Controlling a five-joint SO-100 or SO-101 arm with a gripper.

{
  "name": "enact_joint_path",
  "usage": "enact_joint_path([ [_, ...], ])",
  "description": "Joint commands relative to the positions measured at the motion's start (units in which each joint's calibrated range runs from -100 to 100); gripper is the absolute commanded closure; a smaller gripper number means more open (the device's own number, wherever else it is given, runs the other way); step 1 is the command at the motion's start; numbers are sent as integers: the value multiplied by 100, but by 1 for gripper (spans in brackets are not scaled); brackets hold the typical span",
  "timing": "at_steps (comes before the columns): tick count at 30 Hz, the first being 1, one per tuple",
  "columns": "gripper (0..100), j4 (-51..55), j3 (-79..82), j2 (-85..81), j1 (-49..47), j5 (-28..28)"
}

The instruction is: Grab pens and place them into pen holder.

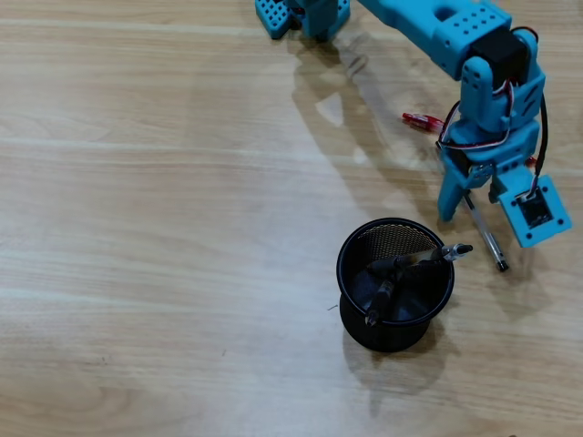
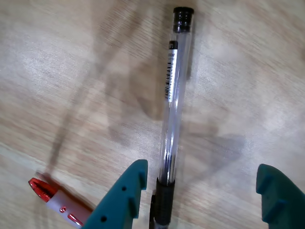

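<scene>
Surface (image 1: 164,228): pale wood-grain board carrying every item.
Arm (image 1: 437,27): blue, reaching from the top edge of the overhead view toward the right side.
Pen holder (image 1: 349,273): black mesh cup, upright, near the claw; two dark pens (image 1: 401,273) lean inside.
Claw (image 2: 200,193): spread wide and empty, straddling the grip end of the clear pen.
Clear pen (image 2: 172,105): flat on the surface, black cap end away from the claw.
Red pen (image 2: 57,200): flat on the surface, just beside the claw.
Progress: judged half done; two pens remain outside.
Writing: barcode strip on the clear barrel; characters too small to read.
</scene>
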Motion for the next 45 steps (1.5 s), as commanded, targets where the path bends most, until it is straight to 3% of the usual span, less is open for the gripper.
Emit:
enact_joint_path([
  [1,74,-99,-241,113,-100,-126],
  [14,75,-99,-250,580,-365,-404],
  [20,91,-99,-241,554,-356,-404],
  [24,97,-90,-241,537,-356,-404],
  [40,98,29,-205,79,-256,-320],
  [45,98,894,-196,-847,1,-121],
])
